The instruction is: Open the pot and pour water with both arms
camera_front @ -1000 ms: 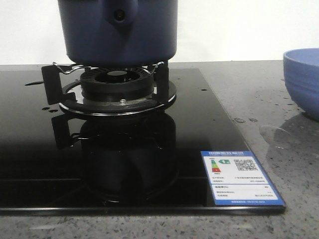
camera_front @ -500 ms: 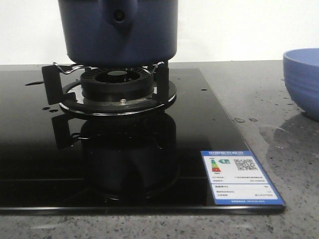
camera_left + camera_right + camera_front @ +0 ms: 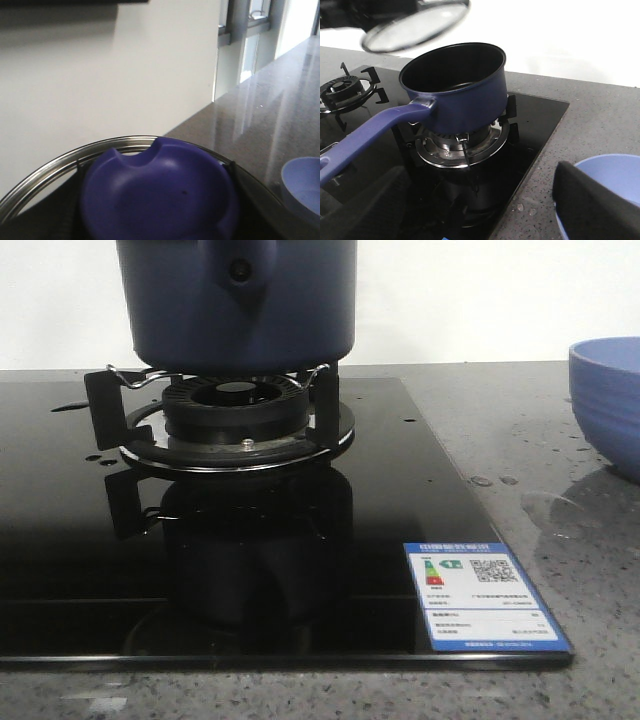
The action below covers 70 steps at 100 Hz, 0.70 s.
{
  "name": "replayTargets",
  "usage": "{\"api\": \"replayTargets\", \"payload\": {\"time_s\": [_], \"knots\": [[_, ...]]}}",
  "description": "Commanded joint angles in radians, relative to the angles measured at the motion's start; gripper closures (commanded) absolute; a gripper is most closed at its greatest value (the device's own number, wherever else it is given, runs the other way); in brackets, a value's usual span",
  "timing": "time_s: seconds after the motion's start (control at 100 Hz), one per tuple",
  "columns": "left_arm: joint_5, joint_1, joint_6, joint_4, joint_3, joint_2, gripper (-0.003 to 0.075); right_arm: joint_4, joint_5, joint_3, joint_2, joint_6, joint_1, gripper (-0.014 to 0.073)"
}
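Zero movement registers in the front view over the past second: the pot (image 3: 240, 300) sits unchanged on the burner (image 3: 235, 405). I judge opening done and pouring not begun. My left gripper (image 3: 155, 200) is clamped on the smooth blue knob (image 3: 160, 185) of the steel-rimmed glass lid (image 3: 415, 25), held above the burner. My right gripper (image 3: 480, 215) is spread wide and empty, near the pot's tapered handle (image 3: 365, 135). The pot is matte navy and cylindrical. The water (image 3: 548, 510) shows as a glossy puddle on the speckled countertop (image 3: 500, 420), right of the burner.
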Motion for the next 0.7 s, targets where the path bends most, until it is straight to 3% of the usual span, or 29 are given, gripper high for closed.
{"api": "replayTargets", "payload": {"time_s": [0.0, 0.3, 0.69], "knots": [[0.009, 0.045, -0.085, -0.012, -0.036, -0.114, 0.0447, 0.033, -0.051, -0.031, 0.016, -0.009, 0.000, 0.0050], [-0.070, 0.168, -0.259, 0.065, 0.067, -0.337, 0.0445, 0.046, -0.065, -0.031, 0.016, -0.009, 0.000, 0.0050], [-0.252, 0.181, -0.260, 0.049, 0.386, -0.607, 0.0421, 0.046, -0.089, -0.035, 0.090, 0.028, -0.017, 0.0050]]}}
